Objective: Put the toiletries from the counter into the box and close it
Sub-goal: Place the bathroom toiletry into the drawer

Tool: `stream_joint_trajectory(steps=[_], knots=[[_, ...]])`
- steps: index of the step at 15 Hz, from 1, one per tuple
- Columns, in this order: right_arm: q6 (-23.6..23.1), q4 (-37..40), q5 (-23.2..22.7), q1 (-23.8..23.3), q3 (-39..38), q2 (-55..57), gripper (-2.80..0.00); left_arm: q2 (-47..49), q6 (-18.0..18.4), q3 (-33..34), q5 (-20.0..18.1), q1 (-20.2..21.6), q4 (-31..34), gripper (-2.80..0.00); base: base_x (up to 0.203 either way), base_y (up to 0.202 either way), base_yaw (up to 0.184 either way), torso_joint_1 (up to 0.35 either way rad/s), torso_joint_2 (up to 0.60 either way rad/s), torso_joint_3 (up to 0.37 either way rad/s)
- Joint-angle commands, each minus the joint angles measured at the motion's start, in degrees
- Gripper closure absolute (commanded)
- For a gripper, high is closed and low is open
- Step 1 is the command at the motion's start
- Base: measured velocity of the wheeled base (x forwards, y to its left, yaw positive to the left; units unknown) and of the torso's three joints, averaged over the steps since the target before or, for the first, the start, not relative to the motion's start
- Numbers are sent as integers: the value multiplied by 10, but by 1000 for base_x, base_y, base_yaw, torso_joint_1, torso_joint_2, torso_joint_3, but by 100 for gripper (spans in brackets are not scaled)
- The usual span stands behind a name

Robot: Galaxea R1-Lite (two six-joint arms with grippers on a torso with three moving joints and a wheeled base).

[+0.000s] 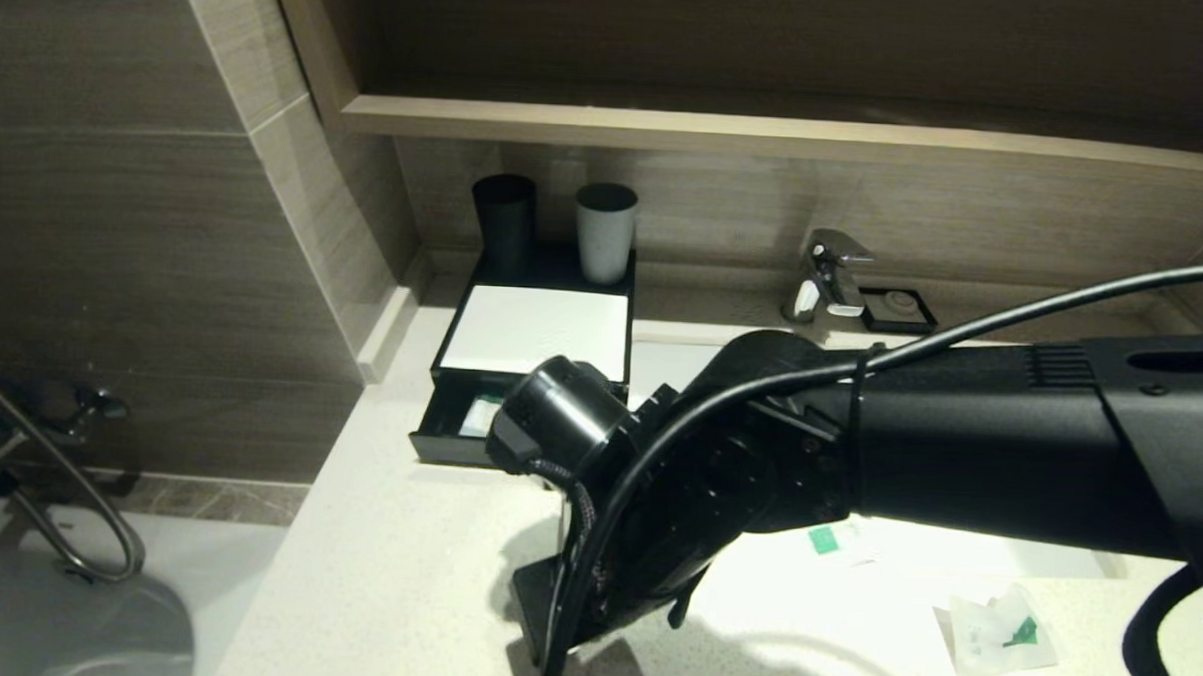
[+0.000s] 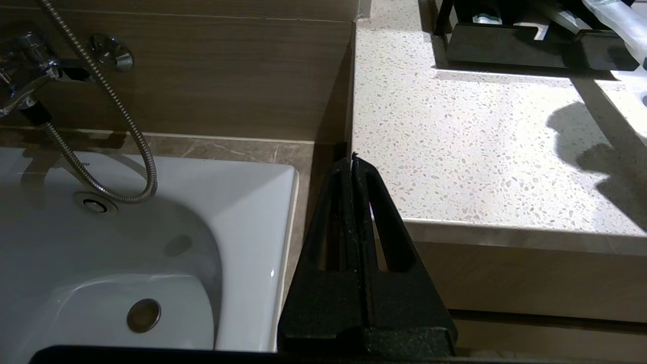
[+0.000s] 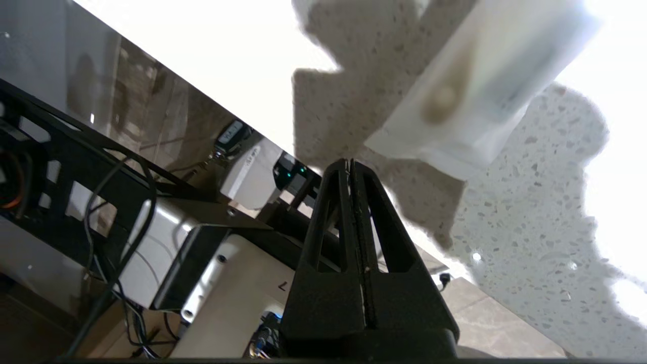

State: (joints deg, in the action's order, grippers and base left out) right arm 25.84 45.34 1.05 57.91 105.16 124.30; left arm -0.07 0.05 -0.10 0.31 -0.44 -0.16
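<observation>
While the left gripper [image 2: 352, 157] hangs clenched beside the tabletop [image 2: 480, 151], right fingers [image 3: 350, 164] pinch a packet [image 3: 470, 91].

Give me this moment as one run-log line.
right pincer: shut on a packet above the counter | left pincer: shut, parked by counter edge | drawer: open, one packet inside | two packets left on counter

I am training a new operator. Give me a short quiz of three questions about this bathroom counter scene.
1. True or false: the shallow drawer of the low black rectangular box stands open.
2. In the head view, which cup stands further left? A. the tall black cup B. the grey cup
3. Fill in: the left gripper has its fingers ___.
Key: 1 true; 2 A; 3 shut.
</observation>
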Motion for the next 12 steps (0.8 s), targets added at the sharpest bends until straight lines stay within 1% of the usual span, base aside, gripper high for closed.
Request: stream_joint_trajectory(steps=[1,4,12], knots=[[3,3,0,-1,16,8,0,0,0,0,0,0,0,0,0,0,0,0,0,0],[3,3,21,-1,22,15,0,0,0,0,0,0,0,0,0,0,0,0,0,0],[5,7,20,0,20,0,0,0,0,0,0,0,0,0,0,0,0,0,0,0]])
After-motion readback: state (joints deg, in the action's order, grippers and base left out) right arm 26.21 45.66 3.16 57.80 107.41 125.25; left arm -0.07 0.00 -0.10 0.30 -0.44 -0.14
